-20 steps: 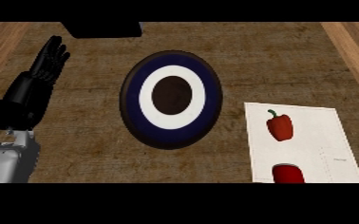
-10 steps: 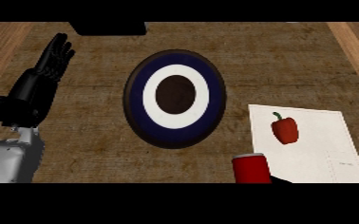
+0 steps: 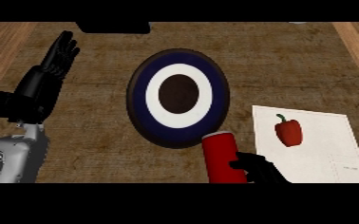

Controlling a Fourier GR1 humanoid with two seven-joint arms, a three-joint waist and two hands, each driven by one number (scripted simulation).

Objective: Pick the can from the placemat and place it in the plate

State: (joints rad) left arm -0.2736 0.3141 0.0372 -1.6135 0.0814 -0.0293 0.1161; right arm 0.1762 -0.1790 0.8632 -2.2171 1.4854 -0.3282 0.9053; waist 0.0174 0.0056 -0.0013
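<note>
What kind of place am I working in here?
Probably a kitchen or dining counter: a brown textured counter top carrying a round plate, a placemat with a red pepper on it, and a red can in the right hand.

The plate (image 3: 178,98) lies bare, open from above. Bare bench (image 3: 98,137) surrounds it; a dark block (image 3: 112,27) stands beyond, well apart.

Right hand (image 3: 258,167) at the view's lower edge, curled round the can (image 3: 223,156). Can just left of the hand, at the plate's (image 3: 139,109) near rim. Placemat (image 3: 319,142) right of the hand, a pepper (image 3: 288,131) on it. Left hand (image 3: 43,83) far left, well apart from plate.
</note>
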